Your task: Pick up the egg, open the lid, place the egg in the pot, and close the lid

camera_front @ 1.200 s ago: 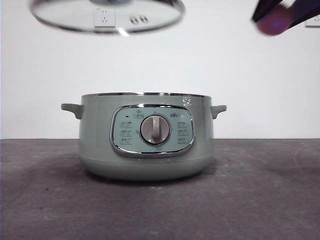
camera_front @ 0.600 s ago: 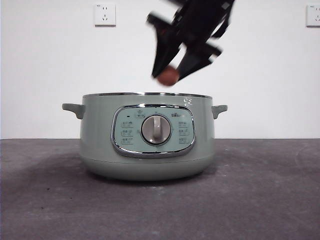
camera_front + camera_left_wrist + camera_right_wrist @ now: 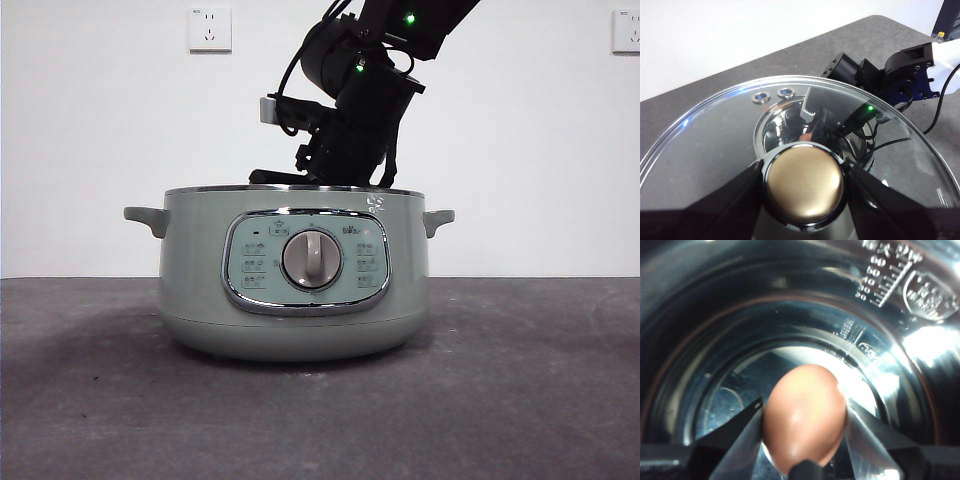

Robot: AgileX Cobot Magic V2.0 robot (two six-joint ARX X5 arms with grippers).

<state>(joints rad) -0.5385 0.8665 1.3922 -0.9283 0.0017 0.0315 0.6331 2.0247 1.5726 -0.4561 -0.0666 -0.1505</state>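
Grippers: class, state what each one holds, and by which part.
Left gripper clamps the lid by its knob. Right gripper pinches the egg by its sides.

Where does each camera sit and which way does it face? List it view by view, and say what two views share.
Front view: low, at table height, looking level at the pot; a dark arm reaches down into it from above.
Left wrist view: on the left arm, looking down through the lid; the left gripper clamps its knob.
Right wrist view: on the right arm, looking into the pot's shiny bowl; the right gripper holds the egg.
Shared: front and left wrist views both show the right arm entering the pot.
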